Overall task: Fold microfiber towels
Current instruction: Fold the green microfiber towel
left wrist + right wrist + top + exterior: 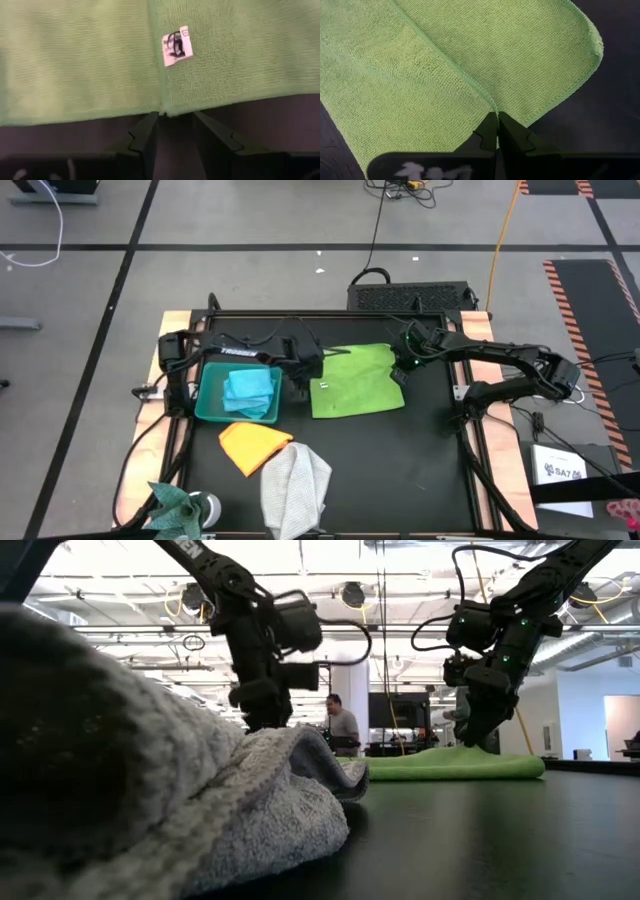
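Note:
The lime green towel (pixel 355 380) lies flat on the black table (pixel 420 460), with part of it folded over on itself. A white tag (pixel 176 46) shows on it. My left gripper (pixel 305 385) is open and low at the towel's left edge. Its two fingertips stand either side of the point where a seam meets that edge (pixel 164 111). My right gripper (pixel 400 367) is shut at the towel's far right edge. The orange-yellow towel (pixel 255 445) and the light grey towel (pixel 295 485) lie crumpled near the front. A light blue towel (pixel 248 388) lies in the teal bin (pixel 210 408). My right gripper pinches the lime green towel between its two shut fingers, where the hem of the folded-over layer meets the towel's edge (pixel 492 106). The fingers slant down at it from above (pixel 478 735). The towel lies flat on the table. I cannot tell how many layers are held.
The teal bin stands left of the green towel, close beside my left arm. A crumpled teal cloth (pixel 175 502) lies at the table's front left corner. The grey towel (pixel 200 810) fills the front of the low view. A person (pixel 343 728) stands in the room beyond.

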